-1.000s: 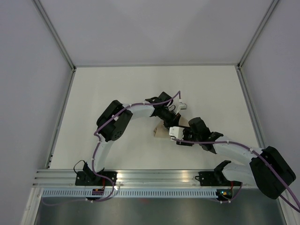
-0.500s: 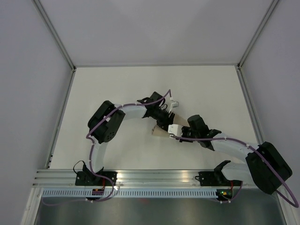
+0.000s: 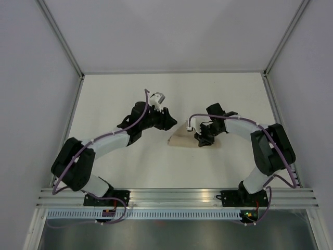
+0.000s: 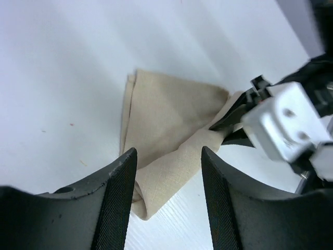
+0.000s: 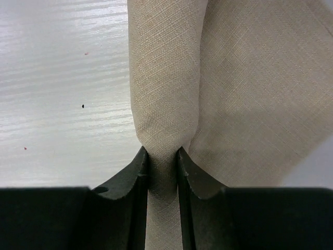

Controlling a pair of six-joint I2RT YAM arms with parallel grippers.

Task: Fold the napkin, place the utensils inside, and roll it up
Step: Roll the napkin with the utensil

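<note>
The tan napkin [image 3: 186,138] lies folded and partly rolled on the white table, mid-centre. My right gripper [image 3: 203,139] is at its right end, shut on a rolled fold of the cloth; in the right wrist view the gripper [image 5: 163,162] pinches the fold of the napkin [image 5: 244,88]. My left gripper [image 3: 172,123] is open and empty, just left of and behind the napkin. In the left wrist view the left gripper [image 4: 169,195] hovers over the near end of the napkin [image 4: 169,122], apart from it. No utensils show.
The white table [image 3: 114,94] is bounded by grey walls with metal frame posts at the back corners. An aluminium rail [image 3: 171,197] with both arm bases runs along the near edge.
The left arm has swung back and to the left, off the napkin. The right arm has stayed at the napkin's right end, and more of the cloth is now uncovered from above.
</note>
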